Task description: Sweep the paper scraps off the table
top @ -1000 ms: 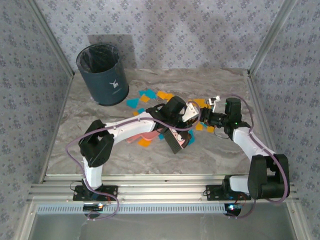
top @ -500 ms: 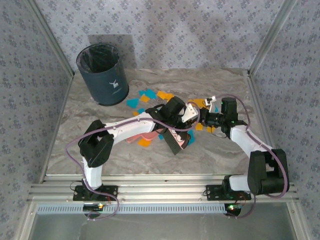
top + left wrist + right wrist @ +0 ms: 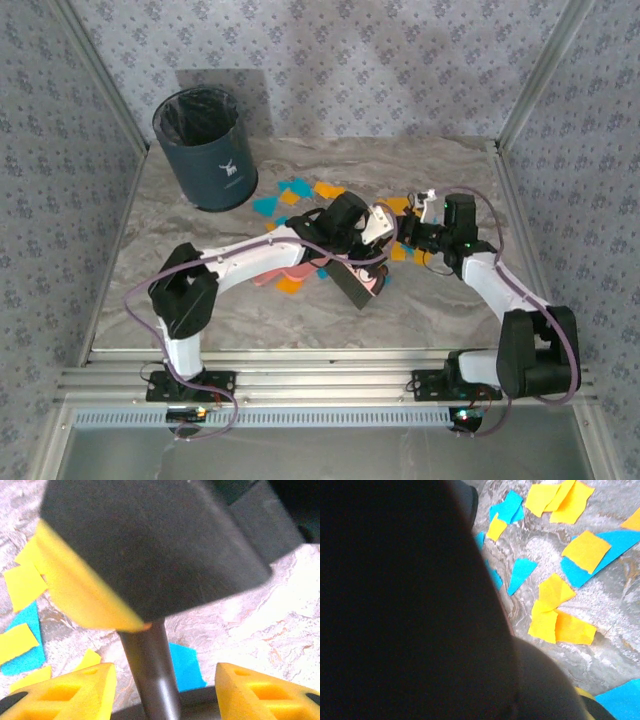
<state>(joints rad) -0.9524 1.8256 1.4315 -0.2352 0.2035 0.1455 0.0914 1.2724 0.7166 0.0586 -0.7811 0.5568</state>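
Top external view: the paper scraps, orange and blue, lie loose across the middle of the table, from just right of the bin to the spot where the two arms meet. The bin stands upright at the far left corner with a black liner, apart from the nearest scraps. A pink dustpan lies flat under the left arm, with a few scraps touching its edge. A brush head with dark bristles sits just nearer than the left wrist and covers part of the pile.

The left arm reaches from its base across to the table's middle, forearm low. The right arm bends inward from the right, its wrist turned left. The left gripper and right gripper are just beside each other above the scraps.

In the left wrist view the left gripper is spread: its yellow fingers stand apart on either side of a dark rod with a gap on each side. The rod runs up to a dark block with a yellow edge. Scraps lie on the marble to its left.

In the right wrist view a dark shape blocks the left half, with scraps to its right. The right gripper's jaws are slightly apart. They most likely pinch something.
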